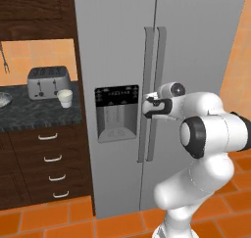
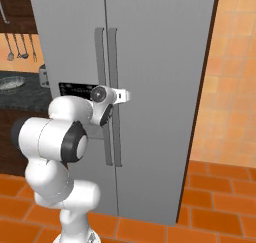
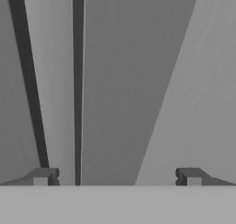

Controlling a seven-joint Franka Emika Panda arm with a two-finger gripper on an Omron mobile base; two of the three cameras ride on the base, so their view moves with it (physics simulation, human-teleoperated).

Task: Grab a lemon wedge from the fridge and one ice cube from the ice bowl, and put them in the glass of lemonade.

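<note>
The big grey fridge has both doors shut. The gripper is right up at the two long handles in the middle of the fridge, beside the black panel. In the hand view its two fingertips stand wide apart with a fridge handle between them, and the fridge handles run up close in front. To the left of the fridge is a dark bench. On it the glass of lemonade stands just in front of the silver toaster. The ice bowl sits further left of the fridge, at the edge of the left base view.
</note>
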